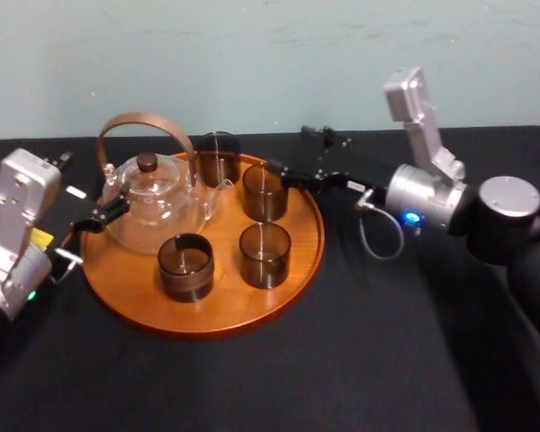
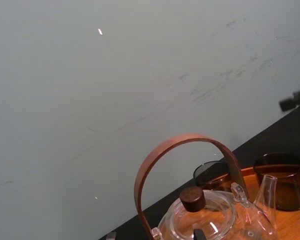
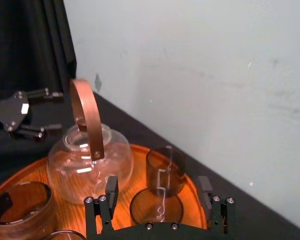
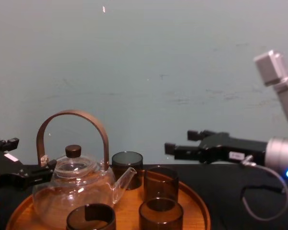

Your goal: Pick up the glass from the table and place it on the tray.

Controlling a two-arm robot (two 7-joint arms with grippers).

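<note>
Black table (image 1: 387, 360) holds the tray (image 1: 207, 328); the glass (image 1: 264, 191) stands on it at 2 o'clock. Right gripper (image 1: 288, 151), fingers apart and empty, hovers at the glass's 1 o'clock. Placing looks done; next, back away gently. Left gripper (image 3: 60, 110) sits at 9 o'clock, fingers apart.

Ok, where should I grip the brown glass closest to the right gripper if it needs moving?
Likely its upper wall below the rim, fingers on opposite sides. Bring the open right gripper from the right and above: the glass stands upright on the tray, teapot to its left, another glass in front. The left gripper sits by the teapot.
</note>
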